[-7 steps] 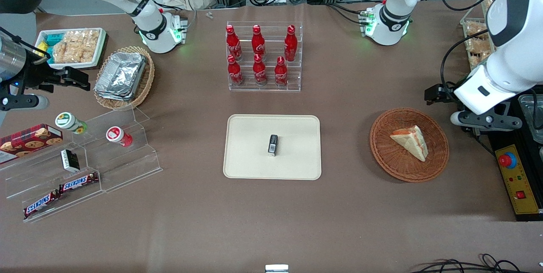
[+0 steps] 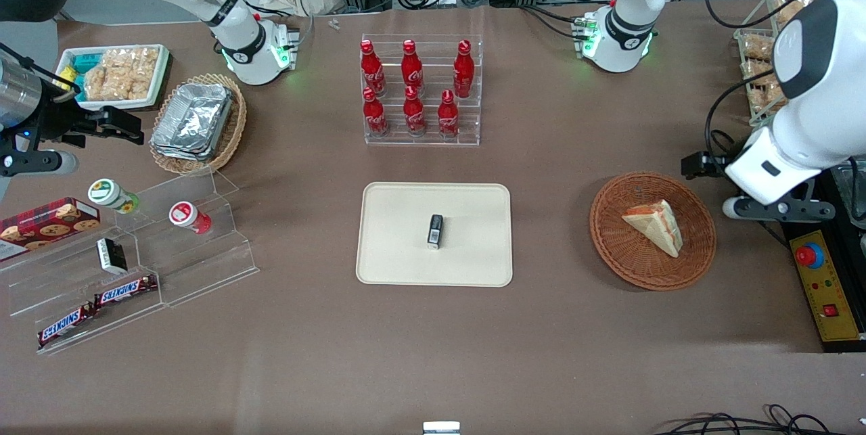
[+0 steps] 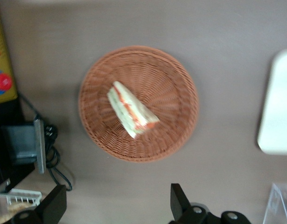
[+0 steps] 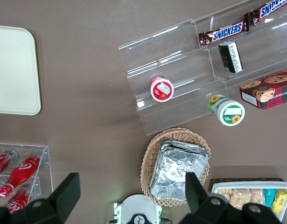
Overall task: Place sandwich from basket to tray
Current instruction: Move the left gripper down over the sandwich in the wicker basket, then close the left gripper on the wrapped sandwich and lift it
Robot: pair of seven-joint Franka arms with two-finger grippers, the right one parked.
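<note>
The sandwich (image 2: pixel 655 225) is lying in the reddish-brown wicker basket (image 2: pixel 612 245), and the working arm's hand (image 3: pixel 116 205) is hanging above the tabletop (image 2: pixel 555 151) just outside the basket's rim, toward the working arm's end. Its two fingers (image 3: pixel 179 201) are standing wide apart, released, with nothing between them. In the wrist view the sandwich is sitting ahead of the gap between the fingers rather than under it — so the coming reach is a shift over the rim toward the basket's middle, then a descent.

The wedge's long axis is running diagonally across the basket, with the orange-red and green filling edge (image 3: pixel 134 106) along one long side; as far as the soft wrist view allows, that axis looks skewed to the line between the fingers, so a wrist turn will probably be needed to close across the bread faces.

Nothing is standing between hand and sandwich apart from the low wicker rim. The cream-beige tray (image 2: pixel 399 252) is lying well apart, toward the parked arm's end, and a small dark packet (image 2: pixel 435 231) is sitting near its middle — the one thing to steer clear of when setting down. The acrylic rack of red cola bottles (image 2: pixel 414 90) is standing farther from the front camera than the tray, off the likely path.
</note>
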